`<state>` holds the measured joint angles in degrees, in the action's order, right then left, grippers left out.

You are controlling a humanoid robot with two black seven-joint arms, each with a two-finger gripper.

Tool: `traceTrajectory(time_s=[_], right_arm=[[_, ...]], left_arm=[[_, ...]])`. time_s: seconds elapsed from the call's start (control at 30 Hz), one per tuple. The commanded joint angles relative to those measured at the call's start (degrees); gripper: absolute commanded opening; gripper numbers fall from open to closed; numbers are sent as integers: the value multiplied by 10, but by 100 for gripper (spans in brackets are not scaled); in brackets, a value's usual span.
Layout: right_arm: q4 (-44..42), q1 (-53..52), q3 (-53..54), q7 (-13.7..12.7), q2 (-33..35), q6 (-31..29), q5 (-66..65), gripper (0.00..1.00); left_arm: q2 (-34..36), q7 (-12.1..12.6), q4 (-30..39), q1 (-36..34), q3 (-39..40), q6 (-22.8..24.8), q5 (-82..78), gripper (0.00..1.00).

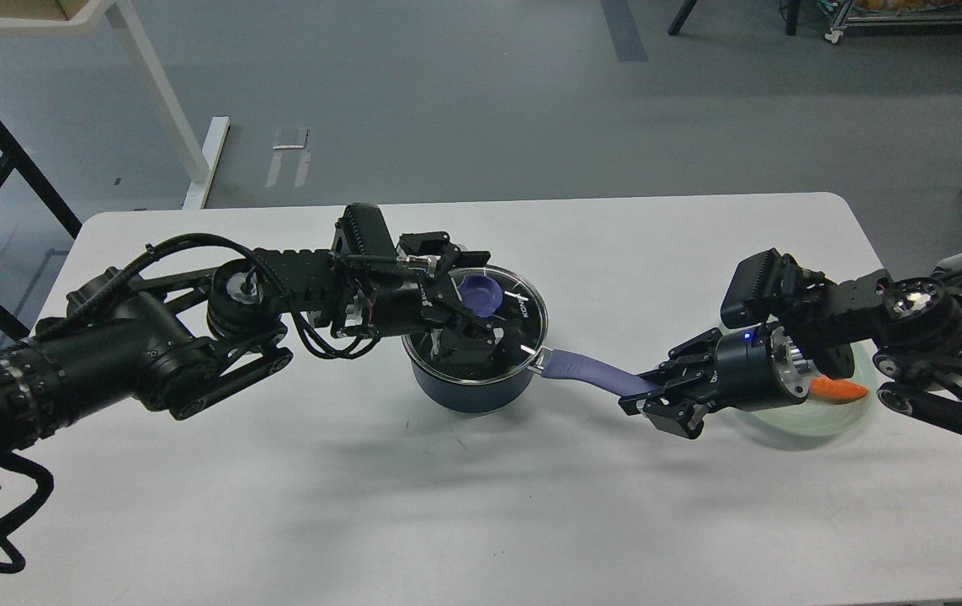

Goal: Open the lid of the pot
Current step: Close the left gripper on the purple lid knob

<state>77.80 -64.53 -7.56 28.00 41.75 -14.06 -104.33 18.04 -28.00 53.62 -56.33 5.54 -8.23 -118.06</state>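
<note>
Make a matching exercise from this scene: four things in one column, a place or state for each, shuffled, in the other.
1. glass lid
2. pot handle
3. carrot
4. lid knob

A. orange, lying in the pale green bowl
B. sitting on the pot
C. between the right gripper's fingers
D. purple, right beside the left gripper

Pairs: 1-B, 2-C, 3-A, 4-D

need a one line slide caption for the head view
Left gripper at the glass lid's purple knob; right gripper holds the pot handle.

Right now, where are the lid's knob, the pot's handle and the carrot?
lid knob (481, 294), head view, its purple top.
pot handle (586, 370), head view, middle of the purple grip.
carrot (841, 390), head view, visible orange end.
</note>
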Motion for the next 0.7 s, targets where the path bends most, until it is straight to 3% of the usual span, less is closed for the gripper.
traceTrajectory(time_s=[0.0, 0.2, 0.27, 0.43, 0.5, 0.67], right_arm=[[1, 0, 0, 0, 0, 0, 1, 32], [1, 0, 0, 0, 0, 0, 1, 32], [1, 0, 0, 0, 0, 1, 1, 32], [1, 0, 0, 0, 0, 1, 1, 33], [1, 0, 0, 0, 0, 1, 1, 33], [1, 1, 0, 0, 0, 0, 1, 33]], left_arm=[[0, 0, -6, 4, 0, 3, 1, 97], [0, 0, -16, 6, 0, 4, 34, 91], [0, 0, -16, 7, 0, 6, 38, 82], [0, 0, -16, 9, -1, 6, 36, 45], [1, 0, -16, 9, -7, 6, 36, 36], [5, 0, -11, 3, -8, 5, 37, 33]])
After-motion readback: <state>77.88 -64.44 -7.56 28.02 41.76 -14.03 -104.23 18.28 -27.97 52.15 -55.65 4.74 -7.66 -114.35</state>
